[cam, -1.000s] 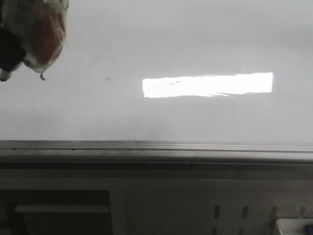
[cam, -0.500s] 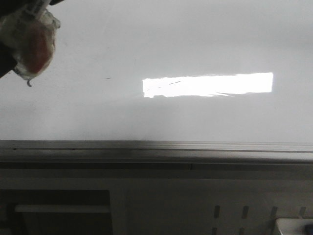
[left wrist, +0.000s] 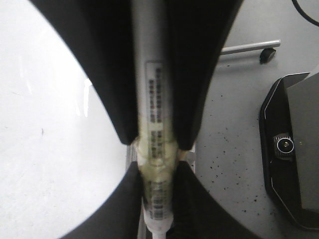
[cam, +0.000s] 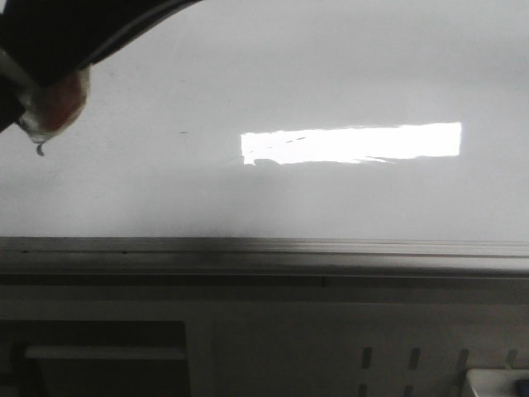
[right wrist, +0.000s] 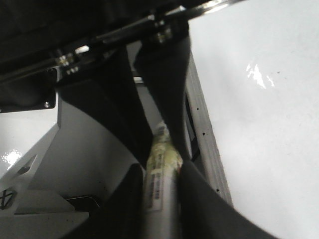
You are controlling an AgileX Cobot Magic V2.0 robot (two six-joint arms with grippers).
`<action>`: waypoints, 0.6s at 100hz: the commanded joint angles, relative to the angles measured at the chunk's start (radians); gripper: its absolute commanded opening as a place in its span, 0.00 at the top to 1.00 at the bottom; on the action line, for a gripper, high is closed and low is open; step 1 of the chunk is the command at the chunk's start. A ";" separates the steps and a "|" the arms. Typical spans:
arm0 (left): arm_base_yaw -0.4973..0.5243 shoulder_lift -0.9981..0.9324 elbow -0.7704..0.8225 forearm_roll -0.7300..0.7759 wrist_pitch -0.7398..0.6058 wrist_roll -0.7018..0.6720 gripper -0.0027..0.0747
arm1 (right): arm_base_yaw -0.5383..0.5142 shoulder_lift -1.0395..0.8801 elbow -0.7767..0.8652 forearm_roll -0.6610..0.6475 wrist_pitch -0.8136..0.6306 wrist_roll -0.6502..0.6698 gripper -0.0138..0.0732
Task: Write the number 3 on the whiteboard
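Already a white labelled marker [left wrist: 155, 124] is clamped in each closed gripper, left gripper [left wrist: 157, 154] and right gripper [right wrist: 160, 157], yet no stroke is seen on the glossy white-grey whiteboard [cam: 331, 74].

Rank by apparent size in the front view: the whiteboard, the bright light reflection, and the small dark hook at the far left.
1. whiteboard, fills most of the view.
2. light reflection, a long bright strip.
3. dark hook, a tiny shape at the held marker's lower end.
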 commanded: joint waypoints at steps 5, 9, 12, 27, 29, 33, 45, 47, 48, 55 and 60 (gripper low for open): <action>-0.008 -0.013 -0.033 -0.030 -0.054 0.040 0.99 | -0.002 -0.026 -0.030 0.046 -0.031 0.002 0.89; -0.008 -0.013 -0.033 -0.030 -0.054 0.040 0.99 | -0.002 -0.026 -0.030 0.047 -0.031 0.002 0.90; -0.008 -0.013 -0.033 -0.030 -0.054 0.040 0.99 | -0.002 -0.026 -0.030 0.049 -0.031 0.002 0.90; -0.008 -0.013 -0.033 -0.030 -0.056 0.040 0.99 | -0.002 -0.026 -0.030 0.052 -0.031 0.002 0.90; -0.008 -0.013 -0.033 -0.030 -0.056 0.040 0.99 | -0.002 -0.026 -0.030 0.052 -0.031 0.002 0.90; -0.008 -0.013 -0.033 -0.030 -0.058 0.040 0.99 | -0.002 -0.026 -0.030 0.052 -0.031 0.002 0.90; -0.008 -0.013 -0.033 -0.030 -0.058 0.040 0.99 | -0.002 -0.026 -0.030 0.053 -0.031 0.002 0.90; -0.008 -0.013 -0.033 -0.030 -0.058 0.040 0.99 | -0.002 -0.026 -0.030 0.053 -0.031 0.002 0.90; -0.008 -0.013 -0.033 -0.030 -0.058 0.040 0.99 | -0.002 -0.026 -0.030 0.053 -0.031 0.002 0.90; -0.008 -0.013 -0.033 -0.045 -0.059 0.040 0.97 | -0.002 -0.026 -0.030 0.053 -0.031 0.002 0.90; -0.008 -0.015 -0.035 -0.070 -0.061 0.040 0.91 | -0.002 -0.026 -0.030 0.053 -0.034 0.002 0.90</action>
